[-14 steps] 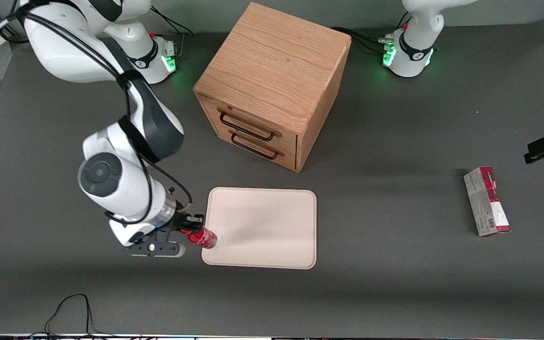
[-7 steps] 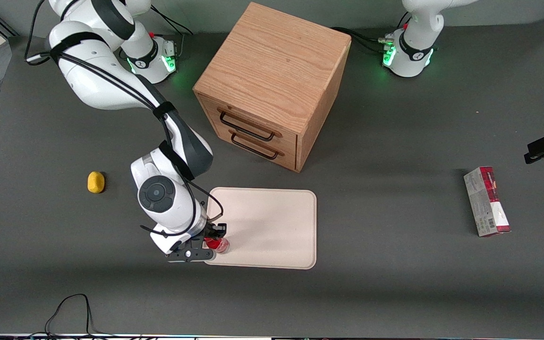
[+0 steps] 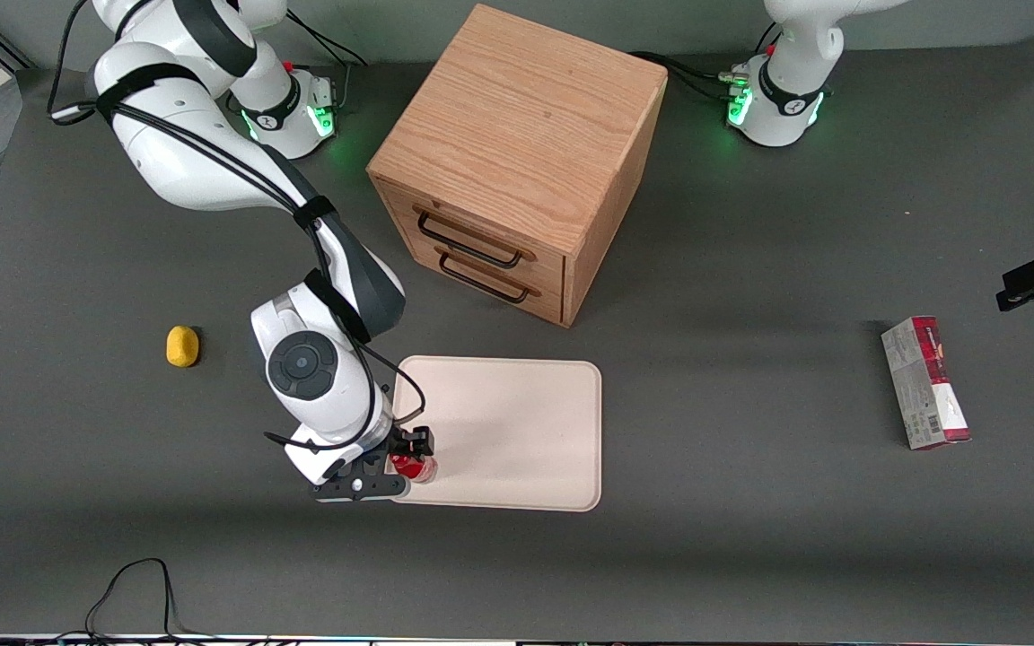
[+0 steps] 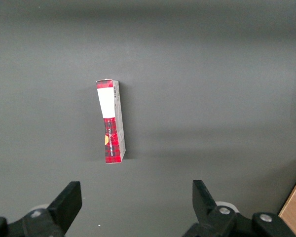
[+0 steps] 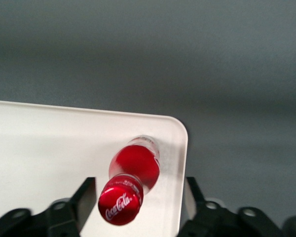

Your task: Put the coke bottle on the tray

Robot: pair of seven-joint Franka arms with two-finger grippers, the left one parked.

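The coke bottle (image 3: pixel 416 467), small and red with a red cap, stands upright on the cream-white tray (image 3: pixel 517 422), in the tray's corner nearest the front camera at the working arm's end. My right gripper (image 3: pixel 410 456) hovers straight over it. In the right wrist view the bottle's cap (image 5: pixel 120 205) with white script points up at the camera, its base resting on the tray (image 5: pixel 49 143) close to the rounded corner. The gripper (image 5: pixel 138 200) is open: both fingers (image 5: pixel 84 196) stand clear of the bottle with gaps on either side.
A wooden drawer cabinet (image 3: pixel 517 152) with two closed drawers stands farther from the front camera than the tray. A yellow lump (image 3: pixel 181 346) lies toward the working arm's end. A red-and-grey carton (image 3: pixel 925 382) lies toward the parked arm's end, also in the left wrist view (image 4: pixel 111 121).
A second ago the gripper held the bottle tilted at the tray's edge. It carried it over the tray's corner and stood it upright; the arm has shifted only slightly in the last half second.
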